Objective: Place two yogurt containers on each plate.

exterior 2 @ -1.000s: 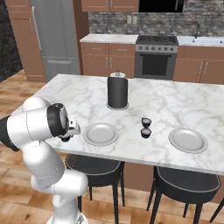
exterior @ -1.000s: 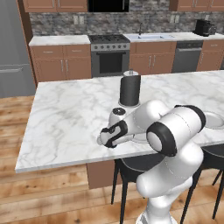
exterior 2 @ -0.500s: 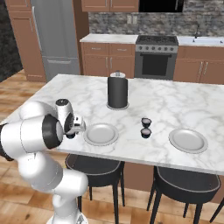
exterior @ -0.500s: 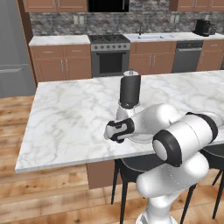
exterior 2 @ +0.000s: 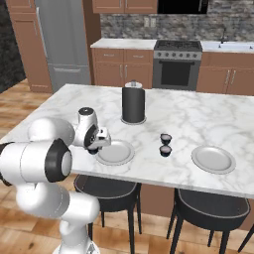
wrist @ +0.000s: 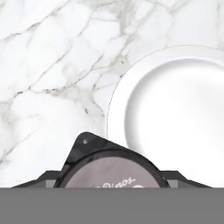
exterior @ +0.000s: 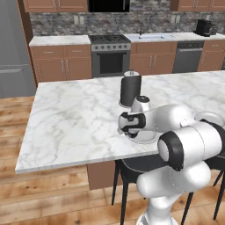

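Holding a yogurt cup [wrist: 114, 169] between the fingers [exterior 2: 94, 147], closed on its dark sides, just above the white veined marble surface [exterior 2: 198, 119]. Round cup, black wall, pale pinkish foil top with white script, close under the hand camera, just left of the near plate [exterior 2: 115, 152] and not yet over it. Plate shallow, round, smooth light grey-white, with a raised rim [wrist: 114, 101]; bare inside. In the left base view, same plate [exterior: 147, 138] partly hidden behind the white wrist, fingers [exterior: 125, 131] at its left edge.

Right of that plate, two more cups standing on the marble, one behind the other, just beside each other: far one [exterior 2: 165, 138], near one [exterior 2: 165, 150], both tiny, dark, with pale tops. Farther right, near the front edge, a second plate [exterior 2: 214, 158] of the same shape and finish, also bare, well apart from the first; a sliver of its rim [exterior: 210, 115] behind the arm in the left base view.

Behind the plates, toward the middle of the surface, a tall matte black cylinder [exterior 2: 133, 103] on a round base, with a small white knob on top; seen also in the left base view [exterior: 131, 89].
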### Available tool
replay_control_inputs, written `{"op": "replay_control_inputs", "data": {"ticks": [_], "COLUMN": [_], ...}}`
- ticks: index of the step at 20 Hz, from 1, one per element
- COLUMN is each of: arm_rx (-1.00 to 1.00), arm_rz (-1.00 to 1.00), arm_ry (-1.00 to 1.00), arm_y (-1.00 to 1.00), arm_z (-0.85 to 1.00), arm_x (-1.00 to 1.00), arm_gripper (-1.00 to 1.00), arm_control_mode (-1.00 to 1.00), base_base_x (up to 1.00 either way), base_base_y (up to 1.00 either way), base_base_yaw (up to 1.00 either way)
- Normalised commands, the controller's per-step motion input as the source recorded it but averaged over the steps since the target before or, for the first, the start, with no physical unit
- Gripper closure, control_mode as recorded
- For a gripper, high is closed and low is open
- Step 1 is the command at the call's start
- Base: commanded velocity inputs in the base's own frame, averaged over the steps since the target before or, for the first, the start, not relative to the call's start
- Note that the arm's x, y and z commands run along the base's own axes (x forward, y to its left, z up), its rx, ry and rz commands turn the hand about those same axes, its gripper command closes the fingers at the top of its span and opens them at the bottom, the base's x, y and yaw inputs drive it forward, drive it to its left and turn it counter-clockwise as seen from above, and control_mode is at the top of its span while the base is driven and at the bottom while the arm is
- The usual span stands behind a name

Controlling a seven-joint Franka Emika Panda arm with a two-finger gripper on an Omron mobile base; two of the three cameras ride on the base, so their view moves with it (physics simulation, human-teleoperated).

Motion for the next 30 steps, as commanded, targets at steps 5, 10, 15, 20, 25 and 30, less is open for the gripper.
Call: {"op": "replay_control_inputs", "data": {"ticks": [5,10,15,20,25,30], "arm_rx": [-0.01,0.00,0.01,0.00,0.01,0.04], "arm_rz": [-0.05,-0.02,-0.05,-0.08,-0.06,-0.01], "arm_ry": [0.00,0.00,0.02,0.08,0.01,0.02], "arm_y": [-0.50,-0.21,0.00,0.00,-0.01,-0.01], "arm_z": [-0.01,-0.05,-0.17,-0.22,-0.14,-0.02], "arm_x": [0.28,0.30,0.18,0.00,0.07,0.02], "arm_gripper": [1.00,1.00,1.00,1.00,1.00,-1.00], "arm_control_mode": [-1.00,-1.00,-1.00,-1.00,-1.00,-1.00], "base_base_x": [0.00,0.00,0.00,0.00,0.00,0.00], "base_base_y": [0.00,0.00,0.00,0.00,0.00,0.00], "base_base_yaw": [0.00,0.00,0.00,0.00,0.00,0.00]}}
